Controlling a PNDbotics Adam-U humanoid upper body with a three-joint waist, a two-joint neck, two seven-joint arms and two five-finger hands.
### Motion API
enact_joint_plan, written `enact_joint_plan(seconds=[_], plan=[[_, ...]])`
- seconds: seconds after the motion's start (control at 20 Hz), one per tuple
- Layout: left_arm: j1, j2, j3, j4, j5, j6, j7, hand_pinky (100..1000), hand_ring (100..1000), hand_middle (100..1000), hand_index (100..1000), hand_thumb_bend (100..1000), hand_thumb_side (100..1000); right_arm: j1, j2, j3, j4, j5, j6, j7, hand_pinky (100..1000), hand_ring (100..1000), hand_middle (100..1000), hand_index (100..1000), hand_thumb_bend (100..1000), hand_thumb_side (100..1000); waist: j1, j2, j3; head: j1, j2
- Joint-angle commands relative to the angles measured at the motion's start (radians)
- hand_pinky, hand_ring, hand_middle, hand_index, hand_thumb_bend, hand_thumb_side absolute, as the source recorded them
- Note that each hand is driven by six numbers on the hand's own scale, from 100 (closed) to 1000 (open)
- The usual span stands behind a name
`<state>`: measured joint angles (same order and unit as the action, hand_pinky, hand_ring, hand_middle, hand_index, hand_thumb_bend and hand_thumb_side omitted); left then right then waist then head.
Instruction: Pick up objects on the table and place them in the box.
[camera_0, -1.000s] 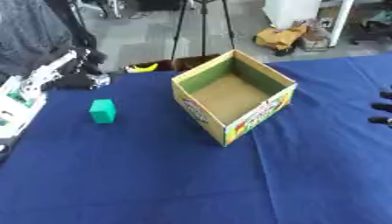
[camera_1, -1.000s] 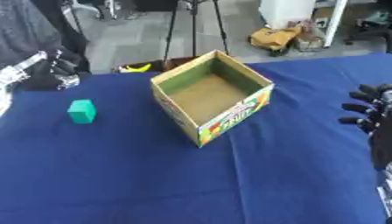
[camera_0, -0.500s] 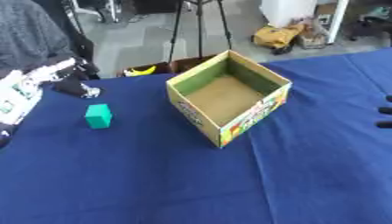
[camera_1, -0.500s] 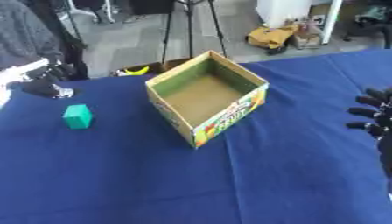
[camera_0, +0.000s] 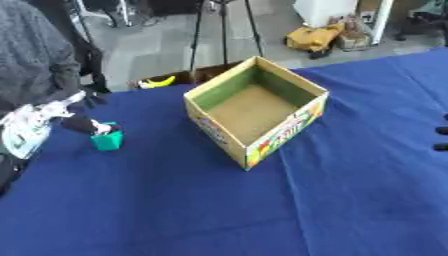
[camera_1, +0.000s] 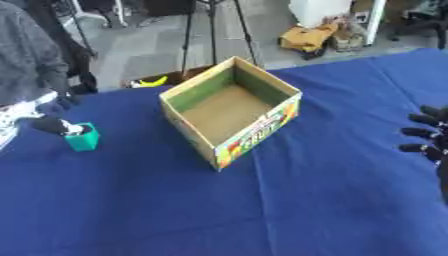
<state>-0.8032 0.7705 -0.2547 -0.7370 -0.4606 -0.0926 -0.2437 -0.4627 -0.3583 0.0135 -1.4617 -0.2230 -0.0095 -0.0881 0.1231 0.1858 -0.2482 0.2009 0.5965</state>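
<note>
The box (camera_0: 254, 110) holds nothing visible, so nothing is placed yet. The left hand (camera_0: 80, 123) has the green block (camera_0: 107, 141) just under its fingertips; whether they touch or grip it is unclear. The right hand (camera_1: 426, 137) idles with fingers relaxed, well apart.

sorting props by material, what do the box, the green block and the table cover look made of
Box: looks like cardboard, matte brown inside with thin walls, printed colours outside. Green block: solid teal, flat faces, probably foam or plastic; the look leaves it open. The left hand reaches for it. Table cover: likely cloth, a matte blue surface without shine.
</note>
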Motion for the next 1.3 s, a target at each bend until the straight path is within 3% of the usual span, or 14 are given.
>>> enact_joint_plan(seconds=[0.05, 1.3], plan=[[-0.022, 0.021, 0.018, 0.007, -0.055, -0.021, 0.004, 804, 812, 780, 821, 541, 316, -0.016, -0.028, -0.001, -0.014, 0.003, -0.004, 0.004, 581, 722, 750, 868, 100, 1000, -0.004, -0.012, -0.001, 0.001, -0.011], [-0.015, -0.048, 0.185, 0.013, -0.501, -0.121, 0.015, 782, 778, 759, 809, 426, 286, -0.023, -0.034, -0.007, -0.016, -0.002, -0.004, 0.004, 581, 725, 751, 868, 100, 1000, -0.005, 0.027, -0.01, -0.005, -0.029]])
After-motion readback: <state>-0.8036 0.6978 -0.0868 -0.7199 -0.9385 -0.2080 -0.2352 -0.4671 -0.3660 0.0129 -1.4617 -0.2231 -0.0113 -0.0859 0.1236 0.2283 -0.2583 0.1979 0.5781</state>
